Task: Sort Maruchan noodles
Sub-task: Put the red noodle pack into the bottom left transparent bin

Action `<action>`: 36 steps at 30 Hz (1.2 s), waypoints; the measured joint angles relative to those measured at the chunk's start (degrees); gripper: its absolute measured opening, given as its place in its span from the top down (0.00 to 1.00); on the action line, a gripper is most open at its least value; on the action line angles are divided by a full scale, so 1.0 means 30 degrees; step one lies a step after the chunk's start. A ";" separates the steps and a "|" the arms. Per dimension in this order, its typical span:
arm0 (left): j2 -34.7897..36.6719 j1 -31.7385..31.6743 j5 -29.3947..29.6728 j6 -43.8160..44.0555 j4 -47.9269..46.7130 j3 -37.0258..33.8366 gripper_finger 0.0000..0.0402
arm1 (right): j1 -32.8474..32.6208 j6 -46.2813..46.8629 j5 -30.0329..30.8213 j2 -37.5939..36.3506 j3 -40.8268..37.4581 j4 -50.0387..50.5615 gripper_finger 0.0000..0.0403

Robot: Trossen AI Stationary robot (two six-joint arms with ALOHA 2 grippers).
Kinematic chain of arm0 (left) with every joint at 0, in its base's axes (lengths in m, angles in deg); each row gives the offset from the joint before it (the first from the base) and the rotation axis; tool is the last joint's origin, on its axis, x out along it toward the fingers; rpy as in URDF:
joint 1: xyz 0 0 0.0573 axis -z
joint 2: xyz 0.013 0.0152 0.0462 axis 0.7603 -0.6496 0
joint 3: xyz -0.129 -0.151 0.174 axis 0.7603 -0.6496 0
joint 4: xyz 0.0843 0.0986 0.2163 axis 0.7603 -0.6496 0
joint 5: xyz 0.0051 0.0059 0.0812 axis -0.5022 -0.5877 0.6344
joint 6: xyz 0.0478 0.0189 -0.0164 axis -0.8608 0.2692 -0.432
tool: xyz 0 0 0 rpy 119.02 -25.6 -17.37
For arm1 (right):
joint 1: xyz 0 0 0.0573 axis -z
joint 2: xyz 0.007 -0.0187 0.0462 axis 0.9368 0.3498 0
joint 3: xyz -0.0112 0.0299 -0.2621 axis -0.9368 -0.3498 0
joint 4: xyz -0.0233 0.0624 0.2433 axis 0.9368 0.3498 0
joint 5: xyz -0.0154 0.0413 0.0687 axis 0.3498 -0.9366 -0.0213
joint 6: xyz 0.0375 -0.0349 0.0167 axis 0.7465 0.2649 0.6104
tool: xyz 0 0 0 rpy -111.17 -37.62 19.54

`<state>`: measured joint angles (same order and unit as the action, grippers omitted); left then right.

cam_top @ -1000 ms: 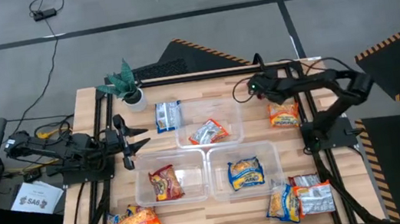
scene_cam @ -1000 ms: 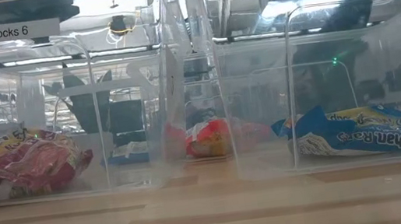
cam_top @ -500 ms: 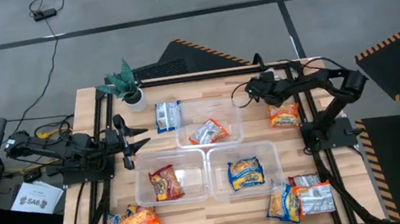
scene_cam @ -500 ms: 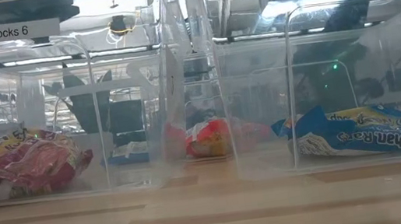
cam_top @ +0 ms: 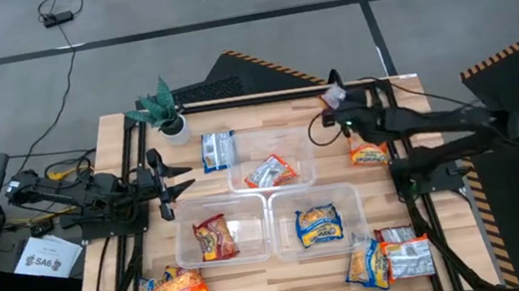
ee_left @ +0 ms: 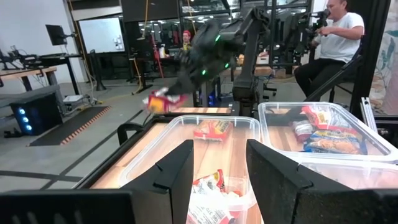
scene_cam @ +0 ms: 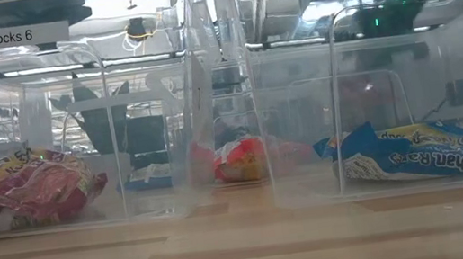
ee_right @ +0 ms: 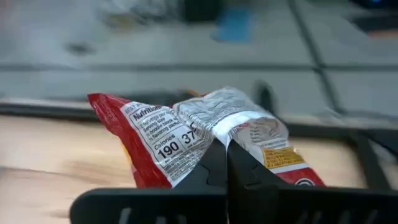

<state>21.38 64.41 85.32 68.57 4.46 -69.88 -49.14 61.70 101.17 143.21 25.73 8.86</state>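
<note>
We see the red packet lying crosswise to the right gripper, whose fingers pinch it tight; the left gripper waits, fingers spread.

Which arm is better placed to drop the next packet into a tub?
The right: its hand is shut on a red crinkly noodle packet near the far clear plastic tub. The left hand waits open and empty.
</note>
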 joint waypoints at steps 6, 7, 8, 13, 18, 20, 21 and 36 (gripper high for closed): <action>0.0000 0.0000 0.0007 0.0000 0.0000 0.0000 0.66 | -0.4601 -0.4311 -0.0882 -0.1558 0.0036 -0.7014 0.99; 0.0000 0.0000 0.0000 0.0000 0.0000 0.0000 0.66 | -0.5429 -0.5041 -0.1277 -0.1460 0.0036 -0.8233 0.99; 0.0000 0.0000 0.0007 0.0000 0.0000 0.0000 0.66 | -0.6231 -0.5710 -0.1714 -0.1223 0.0036 -0.9491 0.99; 0.0000 0.0000 0.0012 -0.0007 0.0073 0.0000 0.66 | -0.9625 -0.8361 -0.4430 0.1452 0.0125 -1.5763 0.99; -0.0007 0.0000 0.0318 -0.0002 0.0066 0.0000 0.66 | -1.1485 -0.9414 -0.6395 0.5013 0.2163 -1.7346 0.99; -0.0002 0.0000 0.0345 -0.0005 0.0066 0.0000 0.66 | -1.1919 -0.9794 -0.6714 0.6332 0.3242 -1.7270 0.99; -0.0007 -0.0001 0.0359 -0.0007 0.0064 0.0000 0.66 | -1.2082 -0.9953 -0.7049 0.6985 0.3884 -1.7250 0.99; -0.0007 0.0000 0.0364 -0.0073 0.0039 0.0000 0.66 | -1.2416 -1.0573 -1.0499 1.3094 1.1354 -1.1484 0.95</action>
<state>21.36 64.41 86.42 68.35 4.58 -69.88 -86.38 29.98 69.67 182.49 59.80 -25.59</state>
